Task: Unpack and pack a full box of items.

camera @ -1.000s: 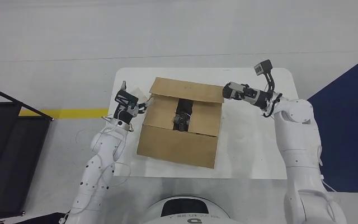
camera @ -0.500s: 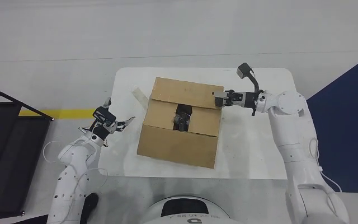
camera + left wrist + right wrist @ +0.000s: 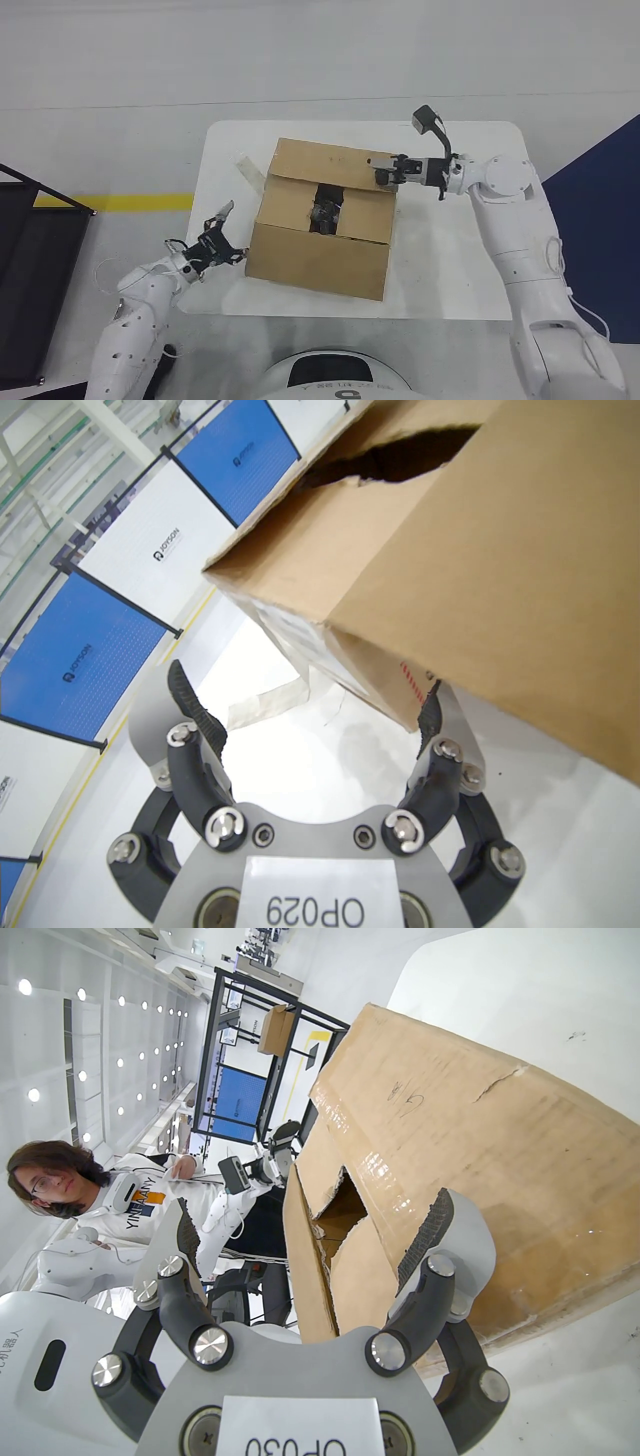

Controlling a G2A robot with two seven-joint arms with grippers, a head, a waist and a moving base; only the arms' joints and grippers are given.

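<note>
White, smooth worktop (image 3: 450,250) on a pale hall floor. At its middle, closer to the left edge than the right, a brown corrugated box (image 3: 310,262): squat and rectangular, matt on the sides, glossy with clear tape along the top. Far flap folded in but the near one still open outwards, with a gap between the flaps at the centre and something dark inside, too small to tell. Towards the far left corner of the worktop, a loose, limp strip of tape (image 3: 247,168), just beside the box. Left gripper (image 3: 305,695) spread wide and holding nothing, low by the box's near left corner, one ribbed pad (image 3: 430,720) just beside the cardboard edge; touching or not, cannot tell. Right gripper (image 3: 315,1208) likewise splayed and empty at the box's far right corner, one finger over the top face, the other over it too. Judging by that, the box is being closed, near flap yet to fold in. Risks from here: thin cardboard ripping at the gap if pulled from one corner only; a flap resisting the fold, so that the whole box drags or tips towards the worktop edge; rubber slipping on the glossy tape; a push from the left sliding the box with nothing bracing it; the loose strip sticking to a finger.
</note>
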